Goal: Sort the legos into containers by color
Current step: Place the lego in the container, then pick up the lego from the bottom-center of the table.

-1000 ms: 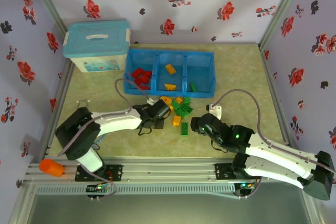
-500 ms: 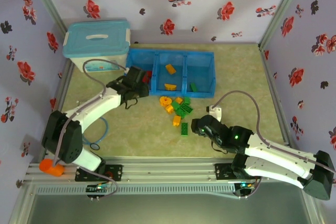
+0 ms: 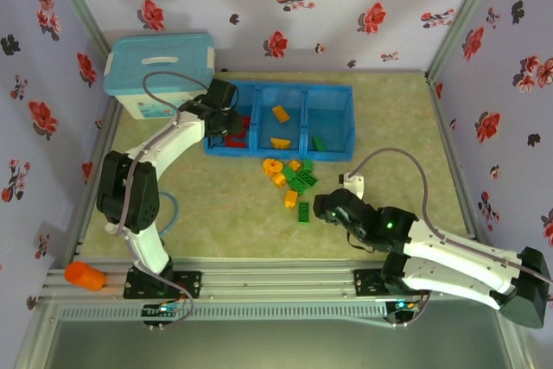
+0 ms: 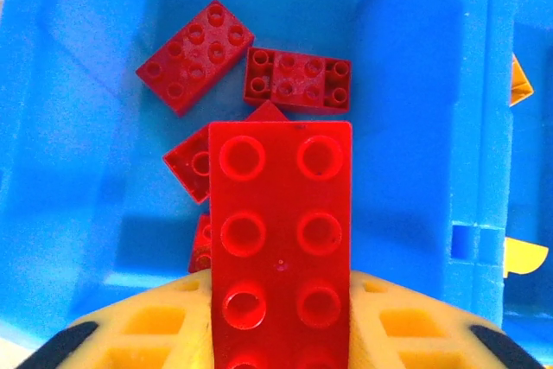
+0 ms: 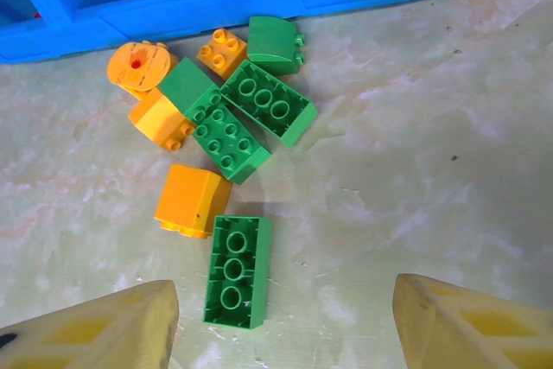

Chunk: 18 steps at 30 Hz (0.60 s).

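Left fingers [image 3: 226, 123] are over the left compartment [image 4: 78, 170] of the blue tray [image 3: 350, 123], pinching a red brick [image 4: 281, 231] by its long sides, studded face toward my wrist camera. Other red bricks [image 4: 195, 56] lie right below, so I reckon this is the proper bin and a release here lands it among its own colour. It's light, rigid, glossy plastic. A short fall won't hurt it, though it may bounce off the ones underneath.

Right fingers [image 3: 325, 206] are spread wide above the loose pile on the tabletop [image 5: 432, 170]. Nearest, lying flat between them, is a long green brick [image 5: 237, 270], with an orange block [image 5: 192, 200] just beside its far end. That's my pick. Its sides are hard and slick, so I'd close across the narrow width at the middle, squarely, or it could squirt out. The cluster beyond is tougher: green and orange pieces are touching each other, and a round orange one [image 5: 136, 66] sits near the tray wall.
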Motion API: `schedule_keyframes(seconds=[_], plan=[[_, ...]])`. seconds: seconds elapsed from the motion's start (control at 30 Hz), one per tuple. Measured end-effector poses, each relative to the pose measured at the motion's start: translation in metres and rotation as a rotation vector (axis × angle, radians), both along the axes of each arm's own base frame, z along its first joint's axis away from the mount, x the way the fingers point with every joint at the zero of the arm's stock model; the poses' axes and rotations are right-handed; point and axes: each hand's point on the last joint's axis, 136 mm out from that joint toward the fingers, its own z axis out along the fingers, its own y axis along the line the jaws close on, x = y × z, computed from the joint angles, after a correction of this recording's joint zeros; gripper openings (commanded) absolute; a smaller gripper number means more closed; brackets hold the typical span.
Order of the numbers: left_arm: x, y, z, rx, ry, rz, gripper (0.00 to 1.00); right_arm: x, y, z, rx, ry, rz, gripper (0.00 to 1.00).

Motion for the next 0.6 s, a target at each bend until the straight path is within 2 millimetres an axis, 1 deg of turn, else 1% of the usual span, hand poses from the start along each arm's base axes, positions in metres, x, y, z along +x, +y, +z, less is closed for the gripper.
schedule_keyframes(seconds=[0.03, 0.07, 0.17, 0.23, 0.3, 0.4, 0.6], plan=[[0.002, 0.002, 0.001, 0.002, -0.001, -0.003, 0.68, 0.000, 0.001, 0.002, 0.005, -0.002, 0.001, 0.67], [0.004, 0.003, 0.003, 0.000, -0.002, 0.002, 0.73, 0.001, 0.003, 0.005, 0.009, -0.005, 0.003, 0.67], [0.007, 0.006, 0.011, -0.002, -0.003, 0.000, 0.75, 0.001, 0.006, 0.009, 0.015, -0.008, 0.008, 0.66], [0.007, 0.005, 0.015, -0.008, -0.010, -0.003, 0.75, 0.001, 0.007, 0.008, 0.011, -0.006, 0.012, 0.66], [0.004, 0.006, 0.017, -0.012, -0.013, -0.007, 0.74, 0.000, 0.008, 0.006, 0.000, 0.000, 0.016, 0.67], [-0.012, 0.009, 0.028, -0.025, -0.031, -0.016, 0.74, -0.001, 0.011, 0.002, -0.017, 0.009, 0.023, 0.66], [-0.056, 0.010, 0.074, -0.092, -0.142, -0.054, 0.72, 0.003, 0.021, 0.003, -0.043, 0.020, 0.033, 0.66]])
